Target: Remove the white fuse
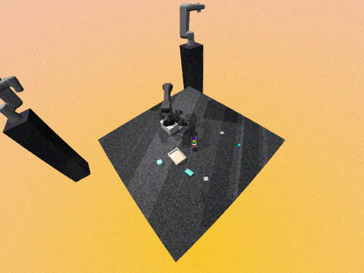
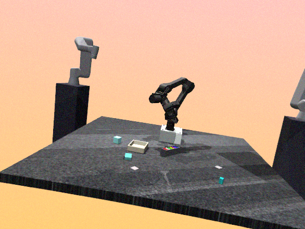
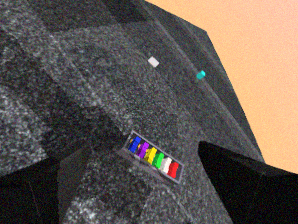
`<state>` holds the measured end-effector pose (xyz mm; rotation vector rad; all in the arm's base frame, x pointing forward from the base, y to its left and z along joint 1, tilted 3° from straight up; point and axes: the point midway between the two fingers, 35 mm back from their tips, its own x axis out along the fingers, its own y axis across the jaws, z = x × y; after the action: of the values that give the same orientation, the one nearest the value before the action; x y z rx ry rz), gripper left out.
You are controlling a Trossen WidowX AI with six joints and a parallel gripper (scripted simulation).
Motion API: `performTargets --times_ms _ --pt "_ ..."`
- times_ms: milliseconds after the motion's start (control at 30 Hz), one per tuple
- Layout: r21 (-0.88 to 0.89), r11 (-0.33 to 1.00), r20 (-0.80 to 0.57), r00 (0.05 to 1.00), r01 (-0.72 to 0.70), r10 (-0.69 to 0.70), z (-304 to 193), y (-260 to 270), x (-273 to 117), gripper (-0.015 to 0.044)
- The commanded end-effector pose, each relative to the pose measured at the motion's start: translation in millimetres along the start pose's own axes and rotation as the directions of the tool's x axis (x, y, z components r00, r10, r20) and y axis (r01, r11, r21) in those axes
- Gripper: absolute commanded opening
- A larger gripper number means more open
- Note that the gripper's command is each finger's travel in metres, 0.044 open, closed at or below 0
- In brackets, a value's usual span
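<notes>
Peach-to-orange haze surrounds a dark, speckled stone-like table (image 2: 78, 166), a flat slab with a ribbed edge. On it sits an open, shallow, square beige tray (image 2: 138, 146) with thin walls, its floor bare as far as the top view shows. Just beside it lies the fuse block (image 3: 154, 157), a long dark bar with a pale rim holding one row of small upright fuses: blue, purple, yellow, green, white and red. The white fuse (image 3: 166, 164) stands seated in the block between green and red. Small teal cubes and flat pale squares lie scattered well apart. The black arm (image 2: 173, 99) folds above its white box-shaped base, and its fingers stand wide apart, gripping nothing, dark blunt wedges at the wrist view's lower edges, above the block.
</notes>
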<state>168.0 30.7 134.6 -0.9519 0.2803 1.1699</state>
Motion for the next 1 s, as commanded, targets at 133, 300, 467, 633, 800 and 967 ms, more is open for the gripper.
performTargets --times_ms 133,300,467,633,800,967 --pt "0.299 0.953 -0.027 0.997 -0.058 0.069 -7 -3 4 0.0269" --pt "0.671 0.738 -0.074 0.984 -0.071 0.162 -17 -9 11 0.0137" --pt "0.914 0.404 -0.128 0.961 0.020 0.244 -27 -17 20 0.0072" --pt "0.981 0.025 -0.190 0.931 0.192 0.313 -37 -25 31 0.0072" --pt "0.881 -0.293 -0.254 0.895 0.371 0.367 -47 -34 43 0.0072" --pt "0.720 -0.502 -0.302 0.867 0.480 0.397 -52 -41 53 0.0072"
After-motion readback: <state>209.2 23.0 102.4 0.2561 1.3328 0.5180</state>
